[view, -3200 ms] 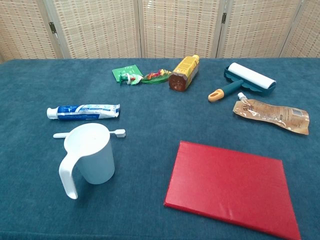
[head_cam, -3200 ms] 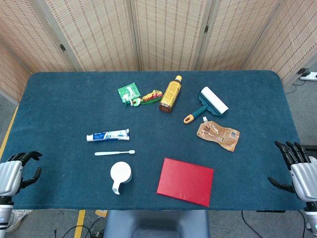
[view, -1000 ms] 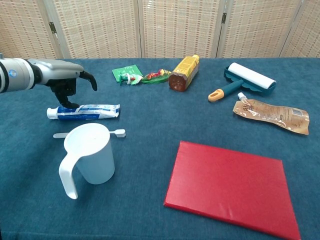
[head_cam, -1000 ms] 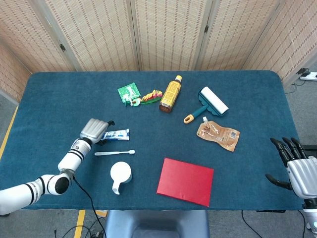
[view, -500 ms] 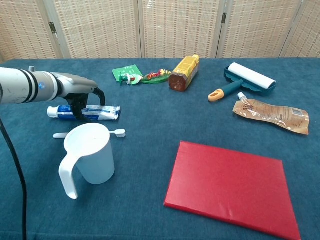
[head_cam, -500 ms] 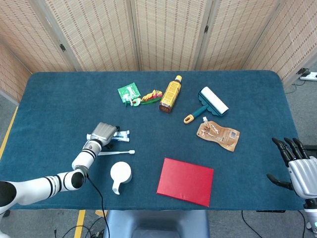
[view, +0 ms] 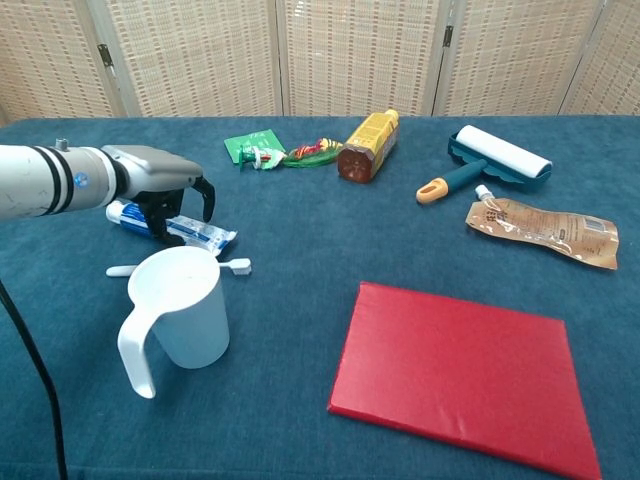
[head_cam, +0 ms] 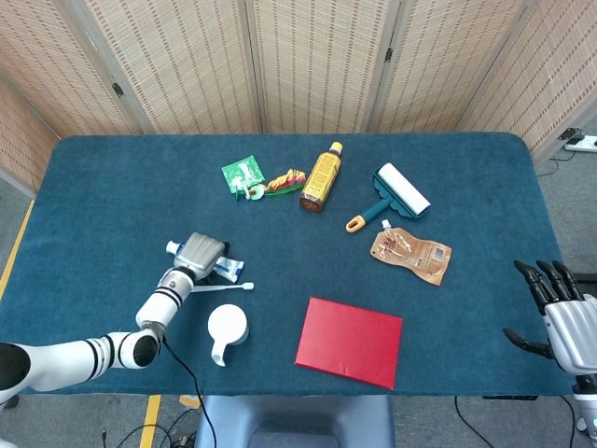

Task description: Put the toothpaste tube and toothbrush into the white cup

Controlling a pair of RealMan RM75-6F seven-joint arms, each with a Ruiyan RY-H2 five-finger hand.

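The blue-and-white toothpaste tube [view: 198,232] lies slanted on the blue cloth at the left, its cap end [head_cam: 173,247] pointing back-left. My left hand [view: 160,186] is over its middle with fingers curled around it, gripping it; the same hand [head_cam: 202,252] shows in the head view. Just in front of the tube lies the white toothbrush [head_cam: 218,287], partly hidden behind the cup in the chest view. The white cup [view: 185,308] stands upright in front of both, handle toward me. My right hand [head_cam: 562,315] hangs open off the table's right front corner, holding nothing.
A red book [view: 460,375] lies right of the cup. Further back are an orange bottle [head_cam: 322,176], a green sachet [head_cam: 242,174], a teal lint roller [head_cam: 399,193] and a brown pouch [head_cam: 411,255]. Folding screens stand behind the table.
My left arm came in from the table's left corner onto the toothpaste tube. Its fingers closed around the tube, which has turned from lying level to slanted.
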